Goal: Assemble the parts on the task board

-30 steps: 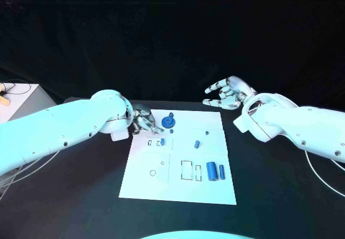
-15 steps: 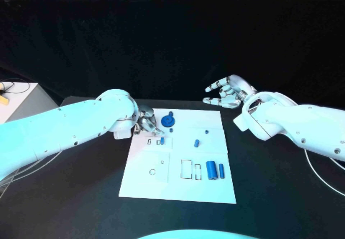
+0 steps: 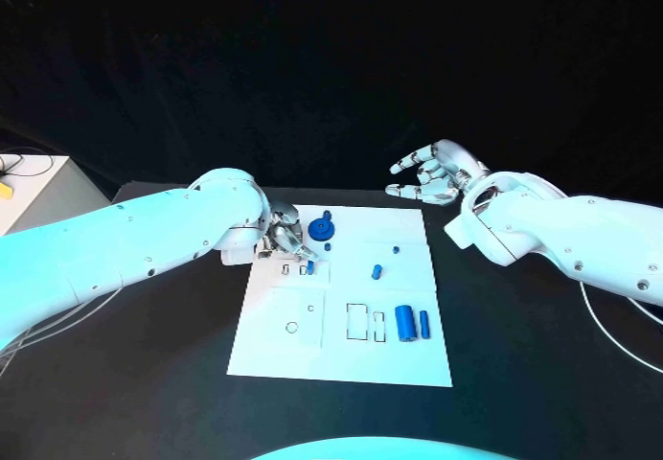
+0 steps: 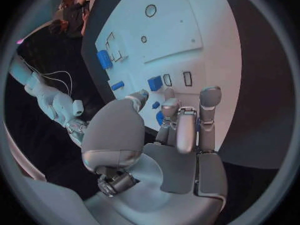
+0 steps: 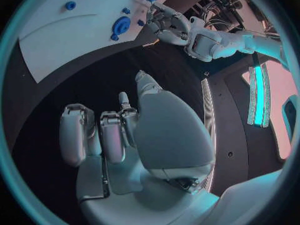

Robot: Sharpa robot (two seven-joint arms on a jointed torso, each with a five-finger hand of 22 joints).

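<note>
The white task board [image 3: 284, 350] lies in the middle of the black table. My left hand [image 3: 284, 235] hovers over its far left corner, fingers pointing down and apart with nothing in them. Its fingertips [image 4: 170, 106] stand just short of a small blue block [image 3: 311, 267], beside two empty slots [image 4: 187, 78]. A blue round gear-like part [image 3: 322, 229] lies right next to the hand. Two blue cylinders [image 3: 405, 324] lie near the board's right edge. My right hand [image 3: 435, 177] is raised beyond the board's far right corner, fingers spread and empty.
Small blue pegs [image 3: 378, 271] lie scattered on the board's far half. A white box [image 3: 28, 187] stands at the table's far left. Thin cables [image 3: 608, 326] hang beside my right arm. Bare black table surrounds the board.
My left hand has shifted a little to the right, closer to the gear-like part and the small block. The right hand has hardly moved.
</note>
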